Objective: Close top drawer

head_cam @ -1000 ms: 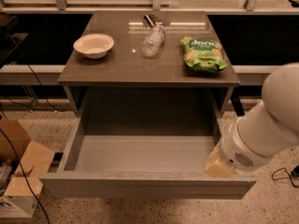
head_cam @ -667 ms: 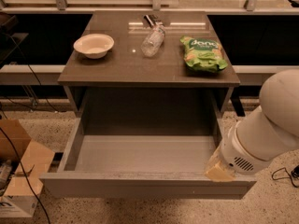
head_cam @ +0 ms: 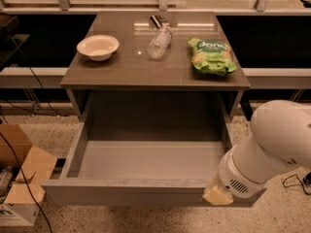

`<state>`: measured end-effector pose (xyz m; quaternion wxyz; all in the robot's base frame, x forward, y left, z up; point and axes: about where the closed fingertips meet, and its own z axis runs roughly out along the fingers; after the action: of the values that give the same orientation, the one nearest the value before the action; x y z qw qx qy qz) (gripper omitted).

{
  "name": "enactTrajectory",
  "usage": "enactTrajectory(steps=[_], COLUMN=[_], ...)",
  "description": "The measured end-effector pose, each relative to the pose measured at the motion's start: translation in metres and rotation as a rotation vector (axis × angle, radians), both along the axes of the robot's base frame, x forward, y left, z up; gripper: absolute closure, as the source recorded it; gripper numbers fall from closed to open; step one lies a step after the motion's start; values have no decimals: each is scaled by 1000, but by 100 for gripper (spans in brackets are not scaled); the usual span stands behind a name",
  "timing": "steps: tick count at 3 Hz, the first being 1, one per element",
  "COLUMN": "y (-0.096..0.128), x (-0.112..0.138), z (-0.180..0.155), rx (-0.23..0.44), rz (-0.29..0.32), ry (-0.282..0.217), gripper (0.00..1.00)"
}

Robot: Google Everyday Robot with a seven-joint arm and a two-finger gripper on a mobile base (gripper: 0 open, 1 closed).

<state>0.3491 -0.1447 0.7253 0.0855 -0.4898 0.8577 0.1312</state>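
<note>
Top drawer [head_cam: 146,161] open, smooth grey rectangular; claw [head_cam: 217,196] at front-right corner.

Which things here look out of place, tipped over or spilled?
The clear bottle lies on its side on the cabinet top, not upright. The top drawer stands pulled far out, with the gripper at the right end of its front. The bowl and the green bag look normal; no spill or damage shows.

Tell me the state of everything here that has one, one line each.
top drawer: open, pulled far out
tool: low, by the drawer front's right end
bottle: lying on its side
chip bag: lying flat
bowl: upright
</note>
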Motion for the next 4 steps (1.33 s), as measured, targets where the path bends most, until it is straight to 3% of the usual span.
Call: enactTrajectory(steps=[1, 3, 4], y=[2, 7, 7], x=[-9, 32, 32], z=[-36, -78, -78], rx=[25, 71, 71], rz=[-15, -13, -13], ry=[47, 8, 8], gripper=[100, 100, 100])
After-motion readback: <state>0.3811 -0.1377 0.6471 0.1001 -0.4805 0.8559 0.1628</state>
